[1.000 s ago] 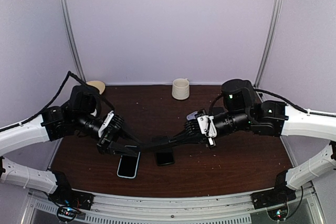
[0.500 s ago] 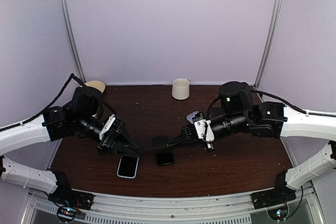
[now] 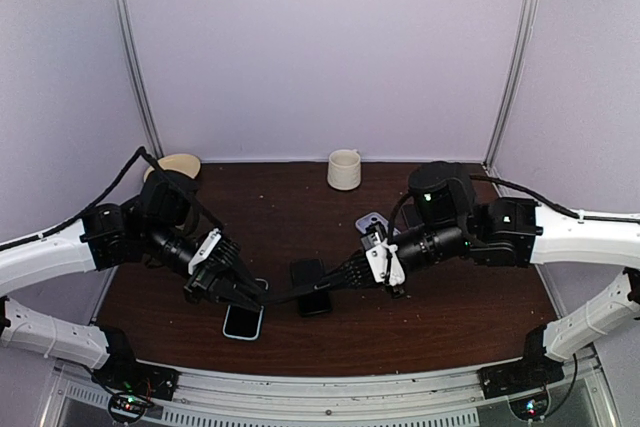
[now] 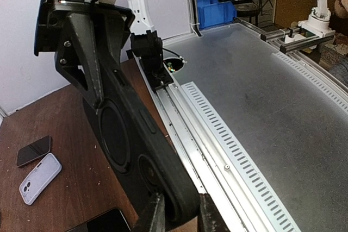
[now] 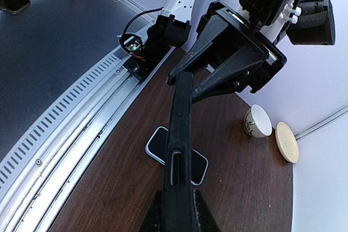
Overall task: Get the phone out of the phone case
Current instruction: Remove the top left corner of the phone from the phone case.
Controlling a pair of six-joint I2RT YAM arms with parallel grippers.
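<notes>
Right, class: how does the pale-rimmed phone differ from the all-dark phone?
The pale-rimmed phone has a light border and lies further left, nearer the front edge; the dark phone has no border and sits nearer the middle. Both lie flat, screens up, below the held black case.

- Top external: fixed high behind the arm bases, tilted down over the whole table (image 3: 300,197), facing the back wall. Far view.
- Left wrist: very near, just behind its own jaws, looking along the phone case (image 4: 130,145) rightward, past the table's near rail (image 4: 217,134).
- Right wrist: equally near, looking along the phone case's edge leftward, to cup (image 5: 256,121) and saucer (image 5: 287,141).
- Shared: all three see the phone case. Top and right wrist both catch the blue-rimmed phone (image 5: 200,168).
</notes>
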